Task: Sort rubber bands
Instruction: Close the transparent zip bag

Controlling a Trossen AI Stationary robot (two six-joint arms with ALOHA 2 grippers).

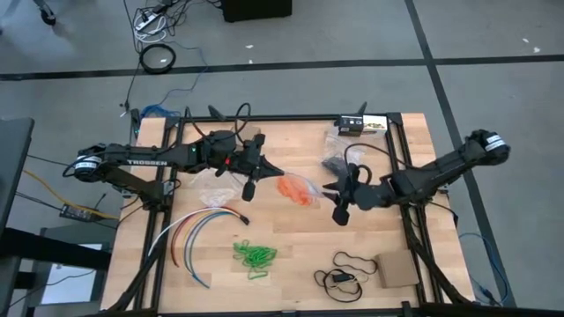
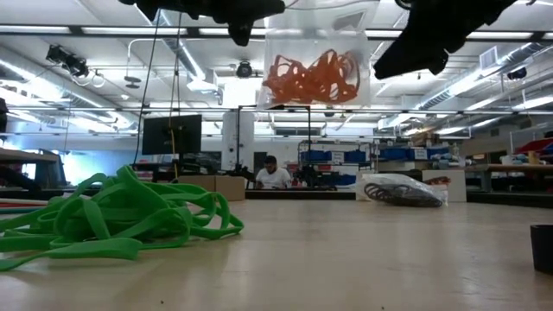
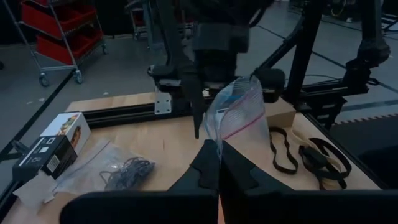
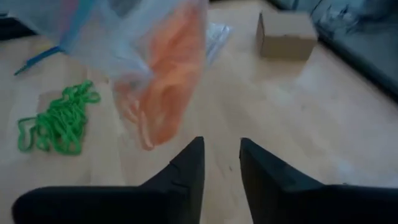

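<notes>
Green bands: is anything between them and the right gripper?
Nothing visible on the table. The right gripper stands open beside the bag of orange bands; the green bands lie on bare wood, diagonally nearer the front edge.

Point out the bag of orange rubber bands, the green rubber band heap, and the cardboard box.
bag of orange rubber bands [image 2: 313,76], low view, on the orange bands inside.
green rubber band heap [image 1: 255,255], high view, middle of the heap.
cardboard box [image 4: 285,35], right wrist view, its front face.

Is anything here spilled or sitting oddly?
Nothing looks spilled. The one odd sight: a clear bag of orange rubber bands hangs in the air, pinched by the left gripper. The green rubber bands lie loose in a heap on the table.
</notes>
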